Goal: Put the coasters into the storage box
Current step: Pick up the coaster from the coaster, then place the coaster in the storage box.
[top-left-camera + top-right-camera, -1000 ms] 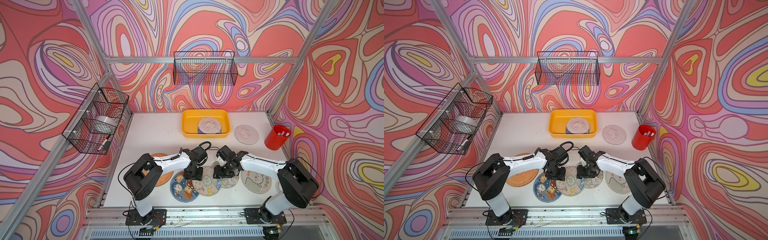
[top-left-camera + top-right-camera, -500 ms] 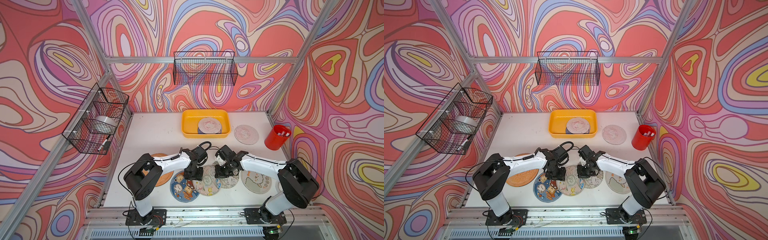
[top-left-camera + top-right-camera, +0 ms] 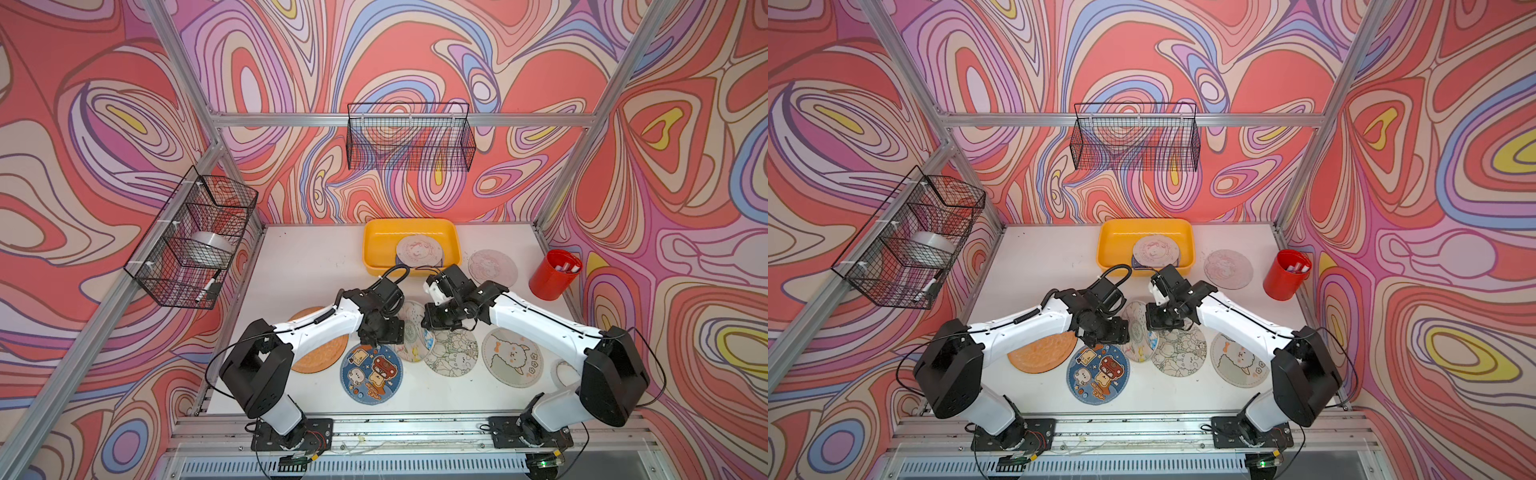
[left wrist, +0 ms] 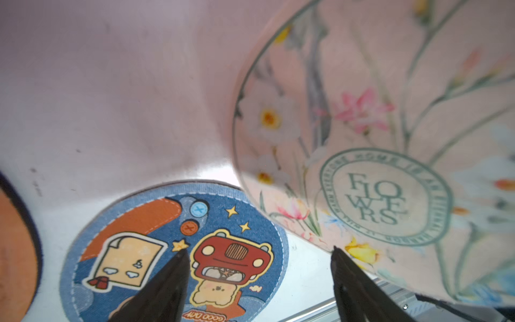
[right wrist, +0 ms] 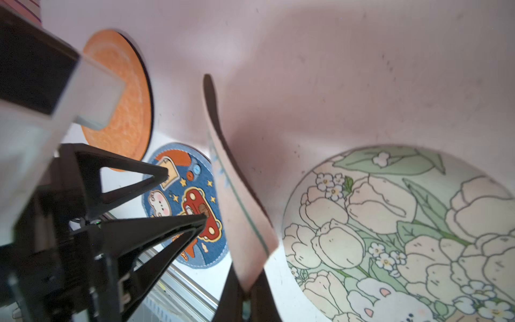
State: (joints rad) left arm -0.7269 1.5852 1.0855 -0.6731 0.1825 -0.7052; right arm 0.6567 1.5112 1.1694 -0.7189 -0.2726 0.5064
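Note:
A pale flower coaster (image 3: 413,330) (image 4: 384,139) stands tilted on edge between my two grippers. My right gripper (image 5: 248,290) (image 3: 432,322) is shut on its rim. My left gripper (image 4: 257,249) (image 3: 388,332) is open beside it, over the blue cartoon coaster (image 3: 372,374), with nothing between its fingers. Flat on the table lie an orange coaster (image 3: 320,353), a tulip coaster (image 3: 451,353), a lamb coaster (image 3: 513,357) and a pink coaster (image 3: 492,268). The yellow storage box (image 3: 374,241) at the back holds a pale coaster (image 3: 419,249) on top of another one.
A red cup (image 3: 555,274) stands at the right edge. Black wire baskets hang on the back wall (image 3: 409,137) and the left wall (image 3: 195,237). A small ring (image 3: 565,372) lies partly under my right arm. The aluminium rail (image 3: 374,419) runs along the front.
My right gripper has shut on the flower coaster's rim. My left gripper has opened and let go of it. Both arms stay near the table's middle.

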